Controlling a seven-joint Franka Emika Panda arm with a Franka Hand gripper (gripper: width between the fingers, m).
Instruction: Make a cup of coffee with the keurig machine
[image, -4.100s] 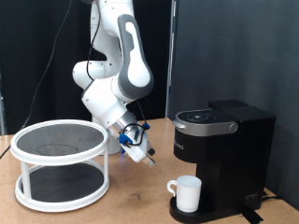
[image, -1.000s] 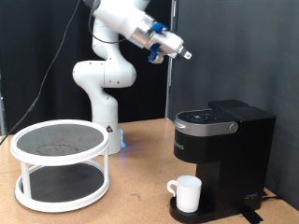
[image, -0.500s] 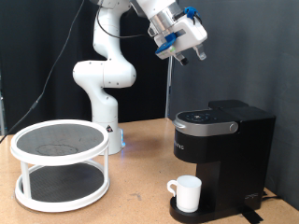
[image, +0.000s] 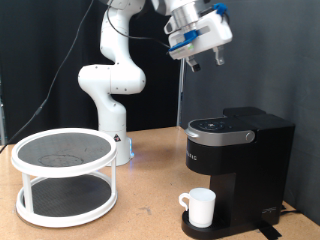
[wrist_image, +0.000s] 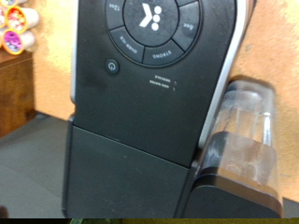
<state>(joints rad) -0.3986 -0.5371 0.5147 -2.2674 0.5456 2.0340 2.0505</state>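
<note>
The black keurig machine (image: 240, 165) stands on the wooden table at the exterior view's right, with its lid down. The small white cup (image: 200, 207) sits on its drip base under the spout. My gripper (image: 207, 62) hangs high in the air above the machine, fingers pointing down, apart and with nothing between them. The wrist view looks down on the machine's top (wrist_image: 149, 19) with its ring of buttons and a power button (wrist_image: 113, 66). The gripper's fingers do not show in the wrist view.
A white two-tier round rack (image: 65, 175) stands at the exterior view's left. A clear water tank (wrist_image: 248, 131) sits beside the machine. Coffee pods (wrist_image: 17, 28) rest on a brown surface past it. A dark curtain hangs behind.
The gripper has risen from low beside the rack and swung to the exterior view's right, and now hangs over the machine, turned to point down. Cup and machine have not moved.
</note>
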